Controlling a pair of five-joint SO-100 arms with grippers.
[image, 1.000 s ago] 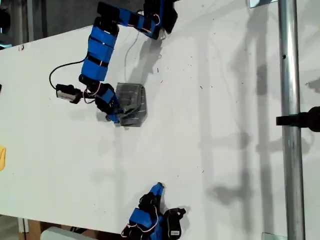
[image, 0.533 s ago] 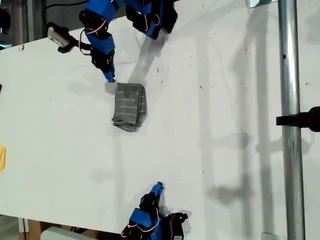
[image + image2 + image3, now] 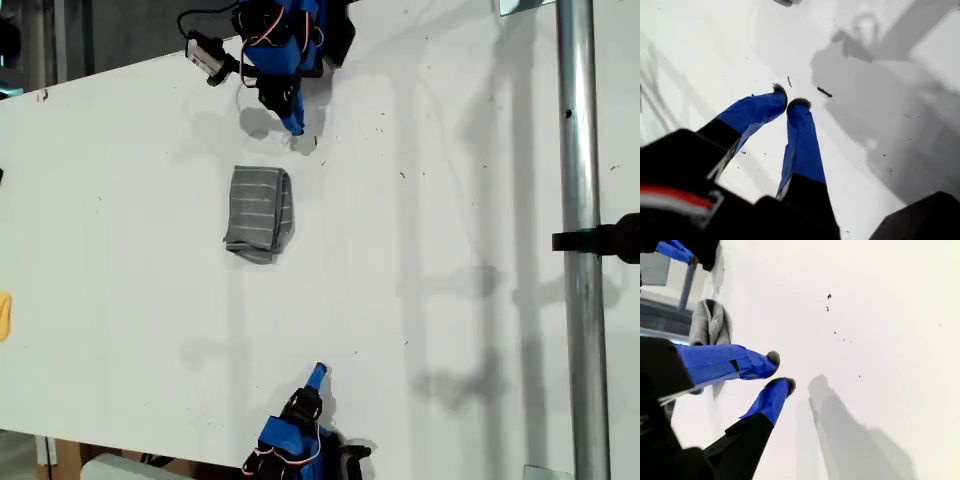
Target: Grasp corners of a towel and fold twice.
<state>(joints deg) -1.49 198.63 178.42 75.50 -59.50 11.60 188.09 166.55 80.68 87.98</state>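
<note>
Judging by how it lies, the towel (image 3: pixel 258 212) is a compact folded packet on the table (image 3: pixel 450 330), between the two arms and touching neither. The main risk I see is the fold undoing itself. The packet's edge toward the exterior view's bottom looks lumpy and uneven, so a loose layer could slide or spring open. Any low sweep of an arm across the middle of the table could also snag and drag it. My first pincer (image 3: pixel 790 98) hangs over bare table near some dark specks (image 3: pixel 824 92). It sits at the exterior view's top, and its tips are almost touching and grip nothing. My second pincer (image 3: pixel 779 371) sits at the exterior view's bottom edge and points toward the towel from well apart. Only a sliver of gap shows between its tips, and it is empty too. If another grasp is needed, both would have to spread first, since closed tips would only push the cloth. A yellow thing (image 3: pixel 4 315) sits at the exterior view's left edge and a metal pole (image 3: pixel 575 150) runs down its right. Both are far from the towel, and nothing stands in the way.
</note>
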